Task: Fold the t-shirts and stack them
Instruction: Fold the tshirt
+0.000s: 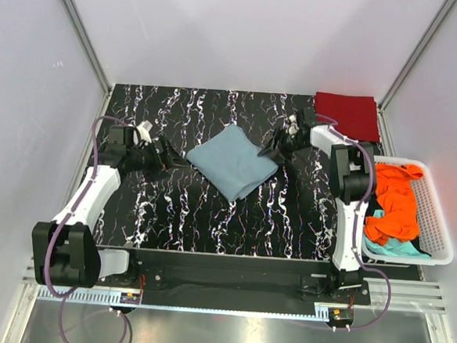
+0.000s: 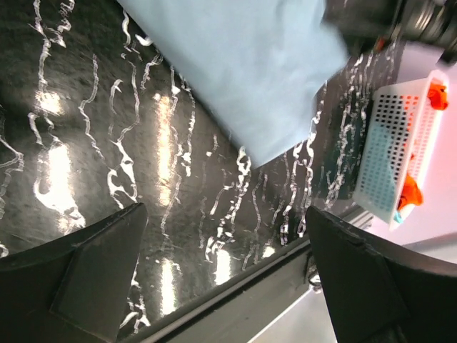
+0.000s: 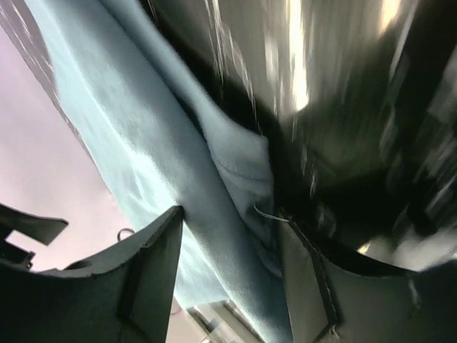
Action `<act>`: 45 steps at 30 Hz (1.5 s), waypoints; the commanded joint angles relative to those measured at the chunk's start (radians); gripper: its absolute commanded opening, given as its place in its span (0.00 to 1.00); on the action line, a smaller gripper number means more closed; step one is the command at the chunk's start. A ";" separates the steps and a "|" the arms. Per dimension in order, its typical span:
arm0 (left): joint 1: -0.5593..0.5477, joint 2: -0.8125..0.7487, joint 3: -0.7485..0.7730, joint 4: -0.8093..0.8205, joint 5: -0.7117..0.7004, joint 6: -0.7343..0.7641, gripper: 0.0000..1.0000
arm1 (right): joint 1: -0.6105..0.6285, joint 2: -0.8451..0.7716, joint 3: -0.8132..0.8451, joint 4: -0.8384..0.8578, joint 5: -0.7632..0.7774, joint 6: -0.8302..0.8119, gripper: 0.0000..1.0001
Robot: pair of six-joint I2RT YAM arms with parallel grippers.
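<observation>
- Shirt of grey-blue colour point(image 1: 233, 162) lies folded in the middle of the black table point(image 1: 186, 216).
- Dark red shirt point(image 1: 348, 115) lies folded at the far right corner.
- Orange shirt point(image 1: 395, 203) and teal shirt point(image 1: 392, 247) are crumpled in the white basket point(image 1: 438, 225).
- Left gripper point(image 1: 176, 161) is near the middle shirt's left corner, fingers wide apart, empty.
- Right gripper point(image 1: 267, 152) is at its right corner; cloth sits between the fingers, but it is unclear whether they pinch it.

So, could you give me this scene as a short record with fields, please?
grey-blue shirt: folded, centre of table
dark red shirt: folded, far right corner
orange shirt: crumpled in white basket, over teal shirt
left gripper: open, near grey-blue shirt, holding nothing
right gripper: astride grey-blue shirt's edge, grip unclear
</observation>
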 commanded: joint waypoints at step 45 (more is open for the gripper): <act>-0.945 1.001 1.137 -0.472 -1.167 0.080 0.59 | -0.058 -0.737 -1.023 0.385 -0.036 0.171 0.40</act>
